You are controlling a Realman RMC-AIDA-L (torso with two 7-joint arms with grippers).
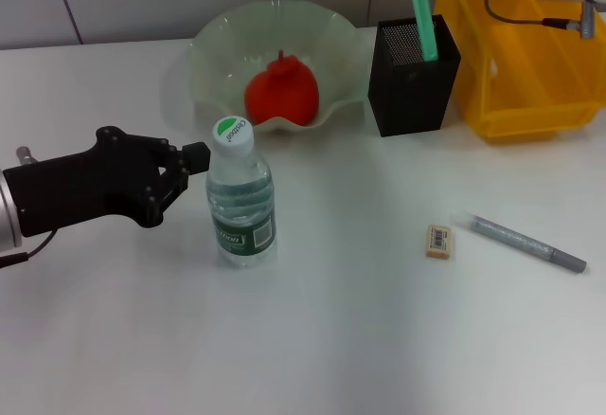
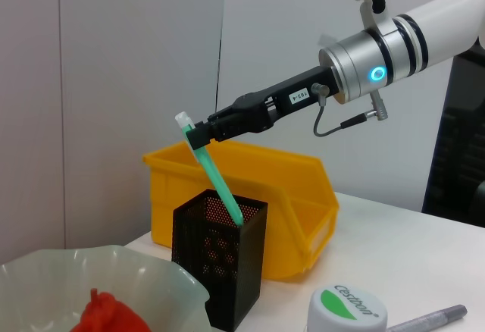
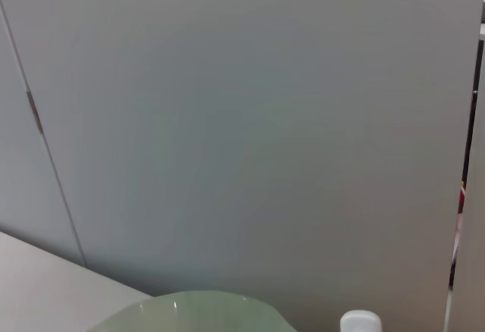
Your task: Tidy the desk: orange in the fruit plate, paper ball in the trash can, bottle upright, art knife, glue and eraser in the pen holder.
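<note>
The bottle [image 1: 241, 199] stands upright at mid-table, its green-topped cap [image 2: 347, 309] close in the left wrist view. My left gripper [image 1: 185, 183] sits just left of it, shut, one fingertip by the neck. The orange [image 1: 281, 93] lies in the pale-green fruit plate [image 1: 213, 50]. My right gripper [image 2: 198, 136] is shut on a slim green glue stick [image 2: 220, 180], whose lower end is inside the black mesh pen holder [image 1: 412, 83]. The beige eraser [image 1: 438, 241] and the grey art knife [image 1: 528, 243] lie on the table at the right. No paper ball shows.
The yellow trash can [image 1: 530, 74] stands right behind the pen holder, under my right arm. The right wrist view shows mostly wall, with the plate's rim [image 3: 197, 305] and the glue stick's white end at its lower edge.
</note>
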